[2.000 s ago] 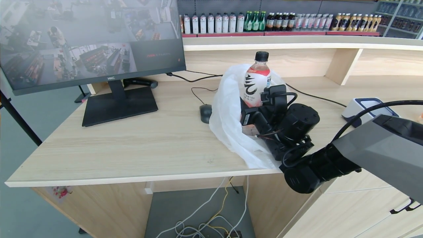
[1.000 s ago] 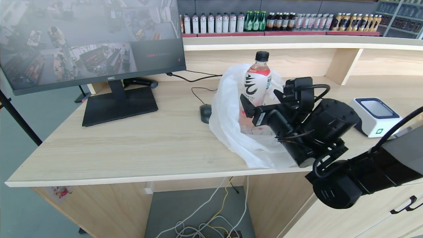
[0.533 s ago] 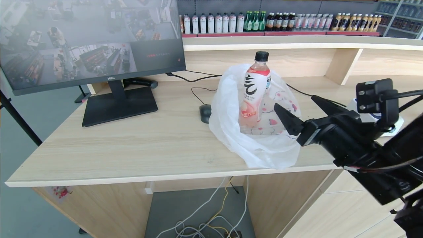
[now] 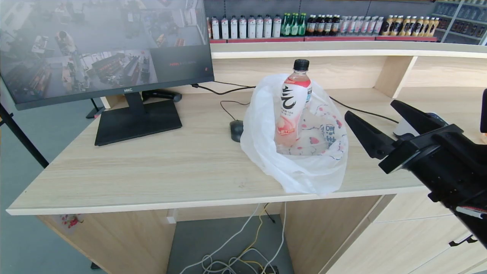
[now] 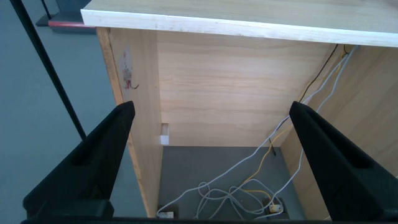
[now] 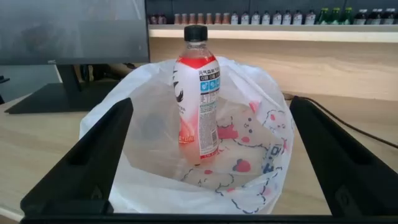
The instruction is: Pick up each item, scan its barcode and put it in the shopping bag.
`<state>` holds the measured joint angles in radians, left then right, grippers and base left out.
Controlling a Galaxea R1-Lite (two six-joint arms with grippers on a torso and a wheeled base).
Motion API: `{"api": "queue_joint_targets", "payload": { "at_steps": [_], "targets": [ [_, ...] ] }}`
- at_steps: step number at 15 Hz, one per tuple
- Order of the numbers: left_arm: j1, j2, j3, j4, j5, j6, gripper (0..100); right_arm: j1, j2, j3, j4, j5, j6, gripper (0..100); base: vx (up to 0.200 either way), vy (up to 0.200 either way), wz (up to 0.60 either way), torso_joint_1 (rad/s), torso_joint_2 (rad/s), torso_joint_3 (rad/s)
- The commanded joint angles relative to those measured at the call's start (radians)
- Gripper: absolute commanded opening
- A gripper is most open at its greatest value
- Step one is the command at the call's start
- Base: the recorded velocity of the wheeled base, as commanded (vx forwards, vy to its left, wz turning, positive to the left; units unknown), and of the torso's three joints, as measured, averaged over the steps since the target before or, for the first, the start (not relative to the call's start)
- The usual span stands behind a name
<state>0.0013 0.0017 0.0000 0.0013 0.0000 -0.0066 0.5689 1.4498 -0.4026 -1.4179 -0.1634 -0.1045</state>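
A clear bottle (image 4: 293,102) of pink drink with a black cap stands upright inside the white plastic shopping bag (image 4: 266,152) on the wooden counter. In the right wrist view the bottle (image 6: 198,106) rises from the bag's (image 6: 249,180) open mouth. My right gripper (image 4: 371,108) hangs open to the right of the bag, pointing at it, apart from it and holding nothing; its own view shows the same gripper (image 6: 211,101). My left gripper (image 5: 211,107) is open out in front of the counter's front edge, facing the desk's wooden panel and floor cables.
A monitor (image 4: 102,45) stands at the back left, with a black mouse (image 4: 236,130) just left of the bag. A white barcode scanner (image 4: 400,130) sits on the counter behind my right gripper. Cables (image 4: 354,108) run along the counter behind the bag.
My right gripper has pulled back out of the bag to the right, fingers spread. The bottle stays standing in the bag, whose right side now shows.
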Motion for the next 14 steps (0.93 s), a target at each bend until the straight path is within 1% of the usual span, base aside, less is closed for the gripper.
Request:
{"api": "queue_joint_targets", "payload": {
  "at_steps": [1, 14],
  "targets": [
    [0.0, 0.0, 0.0, 0.0, 0.0, 0.0, 100, 0.0, 0.003, 0.007, -0.003, 0.001, -0.001, 100, 0.0, -0.2, 0.0, 0.002, 0.0, 0.002],
    [0.0, 0.0, 0.0, 0.0, 0.0, -0.001, 100, -0.02, 0.001, 0.037, -0.021, 0.002, -0.003, 100, 0.0, -0.2, 0.0, 0.0, 0.0, 0.002]
  ]
}}
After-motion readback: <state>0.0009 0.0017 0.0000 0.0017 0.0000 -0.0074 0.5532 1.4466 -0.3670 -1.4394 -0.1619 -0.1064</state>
